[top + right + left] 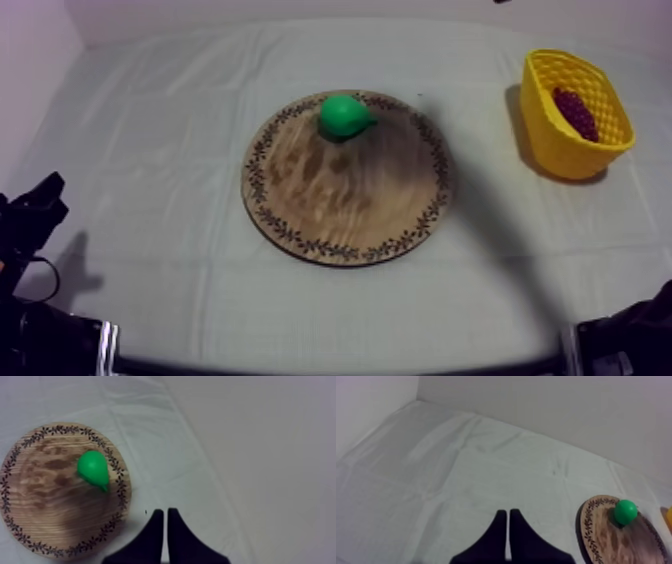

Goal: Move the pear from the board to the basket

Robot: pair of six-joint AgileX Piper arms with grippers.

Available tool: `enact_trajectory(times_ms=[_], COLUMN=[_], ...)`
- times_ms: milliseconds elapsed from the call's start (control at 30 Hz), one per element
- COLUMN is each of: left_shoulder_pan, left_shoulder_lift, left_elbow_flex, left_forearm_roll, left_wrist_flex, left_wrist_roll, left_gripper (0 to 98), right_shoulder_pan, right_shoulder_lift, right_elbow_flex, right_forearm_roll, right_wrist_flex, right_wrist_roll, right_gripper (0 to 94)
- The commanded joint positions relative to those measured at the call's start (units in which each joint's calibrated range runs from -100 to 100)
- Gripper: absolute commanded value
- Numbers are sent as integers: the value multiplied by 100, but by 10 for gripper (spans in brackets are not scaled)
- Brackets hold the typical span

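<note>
Pear point(345, 116) lies on the board point(340, 205) — grapes point(576, 113) sit in the basket point(563, 155).

The pear point(345, 115) is bright green. The wooden board point(350, 215) is brown, streaked light and dark, with a dark leafy vine pattern round its rim. The basket point(565, 155) is yellow latticework, and the grapes point(576, 112) are dark red-purple. The cloth point(150, 160) is grey-white. The left gripper point(508, 512) and right gripper point(165, 510) are black.
</note>
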Motion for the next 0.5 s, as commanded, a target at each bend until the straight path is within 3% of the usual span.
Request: enact_trajectory(times_ms=[0, 467], left_shoulder_pan=[0, 0], left_shoulder_lift=[0, 0], left_elbow_flex=[0, 0], left_forearm_roll=[-1, -1], left_wrist_flex=[-1, -1], left_wrist_roll=[1, 1], left_gripper=[1, 1], right_shoulder_pan=[-43, -275], right_shoulder_lift=[389, 1805], right_elbow_flex=[-448, -1889], right_forearm_roll=[64, 509], right_wrist_flex=[217, 1498], right_wrist_roll=[36, 176], right_gripper=[4, 6])
